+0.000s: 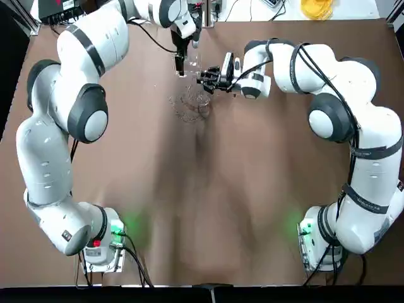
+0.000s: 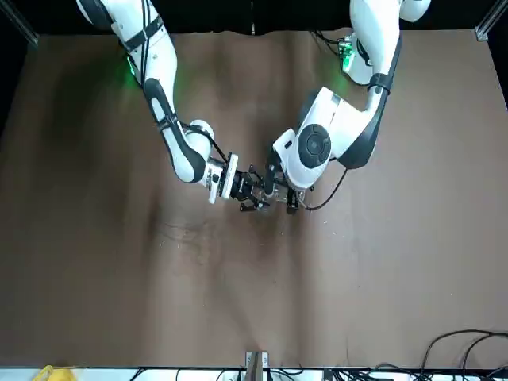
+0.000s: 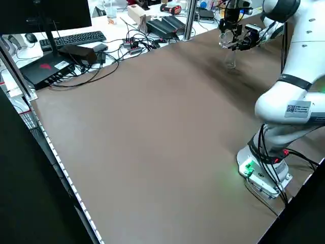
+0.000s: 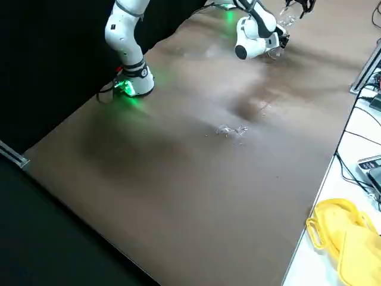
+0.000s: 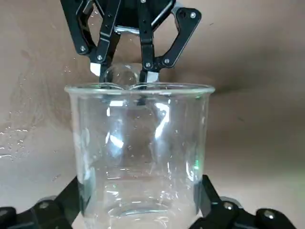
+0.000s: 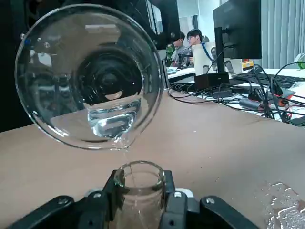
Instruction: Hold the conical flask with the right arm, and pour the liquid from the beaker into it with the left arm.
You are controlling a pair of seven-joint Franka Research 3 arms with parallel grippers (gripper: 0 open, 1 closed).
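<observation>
the beaker (image 5: 143,152) is closest, a clear straight-walled glass with no marking i can read, between the two fingers of the left tool (image 5: 140,191), which stand apart by the beaker's width and press on its sides. on a link of the left arm (image 3: 292,76) there is a pale label (image 3: 298,109) with a small square code; its lettering is too small to read.

the beaker is tipped, its mouth turned to the right tool (image 6: 140,191). the liquid (image 6: 113,119), clear, is pooled at the low side by the rim, and a thin stream drops into the mouth of the conical flask (image 6: 140,210). the right tool has its fingers closed on the flask's neck, parted only by the glass. how much the flask holds i cannot tell.

both vessels are over the far middle of the brown desk (image 1: 189,240), with little space between the two tools; the beaker's rim is just above the flask's mouth. the desk runs nearer between the arm bases. a wet patch (image 6: 286,207) with droplets lies on it near the tools. past the far edge, to the right, is a yellow item (image 4: 345,238) on a white surface (image 4: 309,262).
</observation>
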